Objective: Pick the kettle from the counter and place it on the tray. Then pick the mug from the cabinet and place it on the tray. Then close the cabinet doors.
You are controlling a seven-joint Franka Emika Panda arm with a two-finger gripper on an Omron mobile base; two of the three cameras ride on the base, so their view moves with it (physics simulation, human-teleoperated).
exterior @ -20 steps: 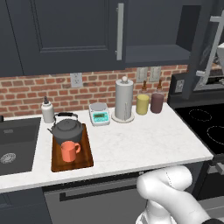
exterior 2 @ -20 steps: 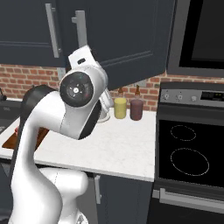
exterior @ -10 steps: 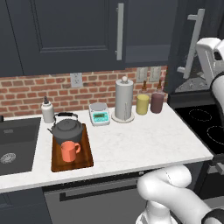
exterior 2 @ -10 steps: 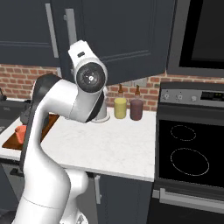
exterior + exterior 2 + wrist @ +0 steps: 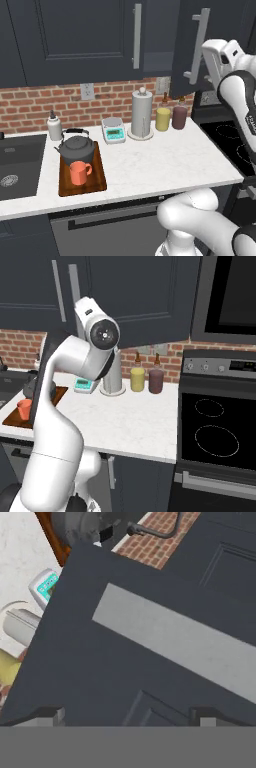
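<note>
grey kettle [image 5: 76, 148] and orange mug [image 5: 79, 173] sit on brown tray [image 5: 100, 180].

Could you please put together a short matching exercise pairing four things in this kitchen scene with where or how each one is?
Things:
1. kettle
2. mug
3. right cabinet door
4. gripper

States:
a. open, facing a door panel
b. on the tray, at its front
c. partly open
d. on the tray, at its back

Pairs: 1-d, 2-b, 3-c, 4-a
</note>
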